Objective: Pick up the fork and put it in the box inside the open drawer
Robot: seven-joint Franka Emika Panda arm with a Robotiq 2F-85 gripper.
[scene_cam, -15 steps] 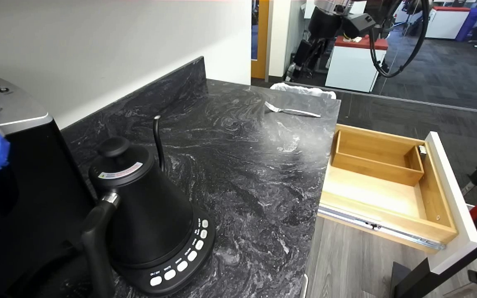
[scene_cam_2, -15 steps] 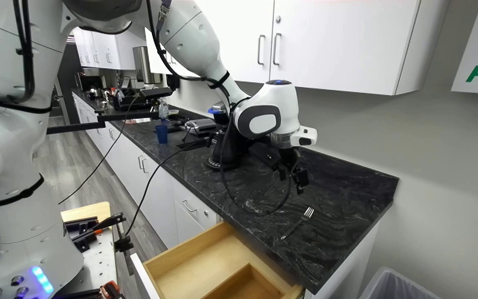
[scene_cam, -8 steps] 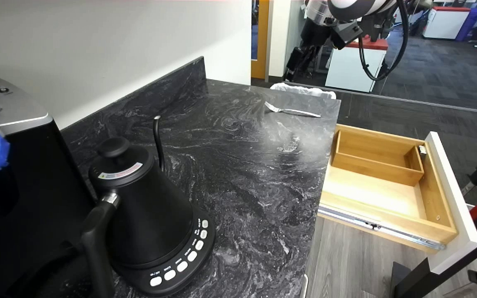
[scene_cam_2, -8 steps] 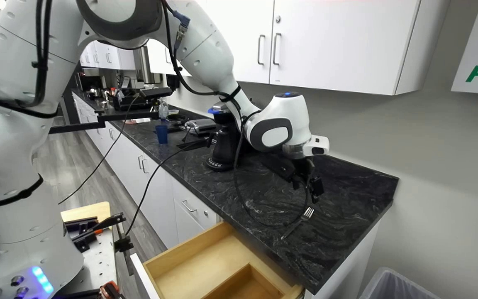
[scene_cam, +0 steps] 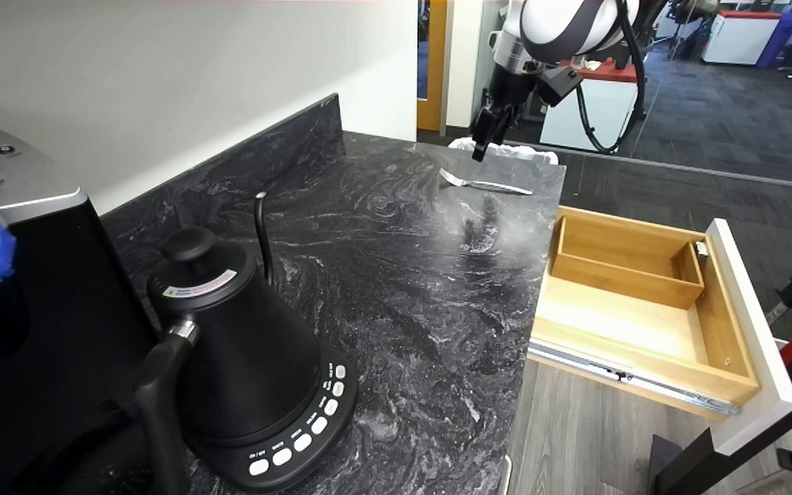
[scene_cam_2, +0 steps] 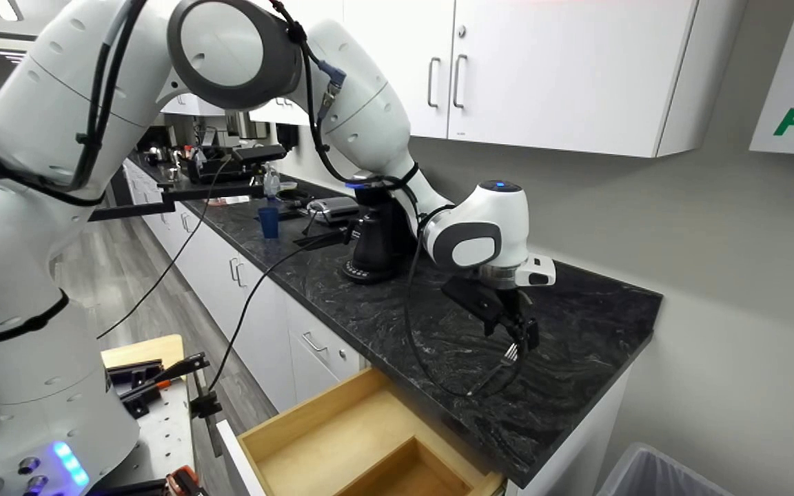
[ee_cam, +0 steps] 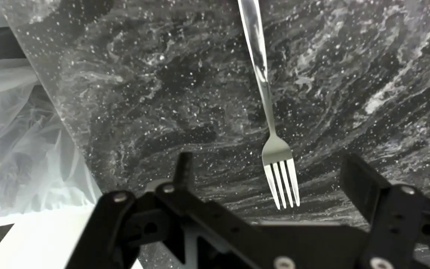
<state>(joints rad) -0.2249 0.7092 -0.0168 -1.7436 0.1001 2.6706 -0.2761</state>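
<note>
A silver fork (scene_cam: 485, 184) lies flat on the dark marbled counter (scene_cam: 396, 289) near its end; it also shows in an exterior view (scene_cam_2: 486, 379) and in the wrist view (ee_cam: 277, 149). My black gripper (ee_cam: 270, 168) is open and empty above the counter. In the wrist view its fingers stand on either side of the tines, with the handle pointing away. The gripper shows above the fork in both exterior views (scene_cam: 484, 148) (scene_cam_2: 513, 336). The pale wooden box (scene_cam: 626, 278) sits at one side inside the open drawer (scene_cam: 623, 320); both also show in an exterior view (scene_cam_2: 431, 465) (scene_cam_2: 328, 441).
A black kettle (scene_cam: 245, 357) and a coffee machine (scene_cam: 31, 199) stand farther along the counter. A backsplash (scene_cam: 286, 151) and wall run along the back. A lined bin (scene_cam_2: 659, 475) stands beyond the counter's end. White cabinets (scene_cam_2: 569, 69) hang above.
The arm has swung toward the counter's end and lowered, bringing the gripper from short of the fork to above it. The fork, box and drawer have not moved.
</note>
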